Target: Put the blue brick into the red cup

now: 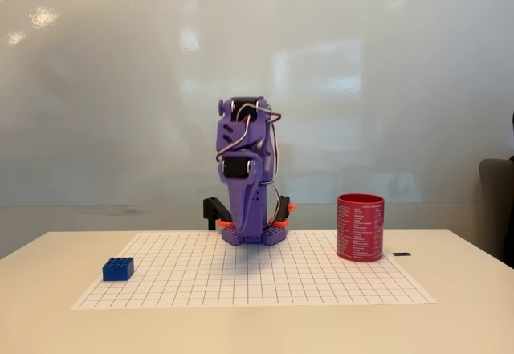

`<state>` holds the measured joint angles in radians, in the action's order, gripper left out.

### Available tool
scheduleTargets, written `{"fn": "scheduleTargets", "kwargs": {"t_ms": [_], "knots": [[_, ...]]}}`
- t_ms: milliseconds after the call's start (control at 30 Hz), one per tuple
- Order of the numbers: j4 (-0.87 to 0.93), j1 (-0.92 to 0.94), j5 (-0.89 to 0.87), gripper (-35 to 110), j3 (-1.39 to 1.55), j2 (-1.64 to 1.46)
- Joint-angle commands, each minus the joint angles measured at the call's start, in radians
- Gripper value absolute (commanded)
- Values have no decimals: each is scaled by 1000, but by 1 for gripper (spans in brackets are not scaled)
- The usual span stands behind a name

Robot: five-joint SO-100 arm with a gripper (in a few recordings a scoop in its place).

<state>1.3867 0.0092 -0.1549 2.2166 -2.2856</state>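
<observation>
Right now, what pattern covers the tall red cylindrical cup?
Rows of small white text on the red cylindrical cup, best in the fixed view.

We find only one thing that carries writing: the red cup (360, 227), standing on the worktop (474, 314) at the right of the fixed view. Rows of small white text run around its straight side from near the rim down to the base. The letters are too small and too blurred for us to make out a single word, number or brand, so we can read nothing here.
</observation>
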Motion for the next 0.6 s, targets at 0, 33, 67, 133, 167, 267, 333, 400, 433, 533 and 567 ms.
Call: {"fn": "scheduleTargets", "kwargs": {"t_ms": [0,33,67,133,167,267,333,400,433,533,567], "knots": [[173,-32,-35,0,-324,81],[212,-37,-38,0,-383,115],[247,-38,-46,0,-439,149],[310,-40,-51,0,-543,219],[328,-38,-55,0,-588,253],[330,-26,-80,0,-670,345],[330,-18,-80,0,-718,413],[328,-6,-71,0,-765,489],[322,2,-64,0,-785,529],[302,21,-41,0,-831,638],[298,29,-32,0,-847,672]]}}
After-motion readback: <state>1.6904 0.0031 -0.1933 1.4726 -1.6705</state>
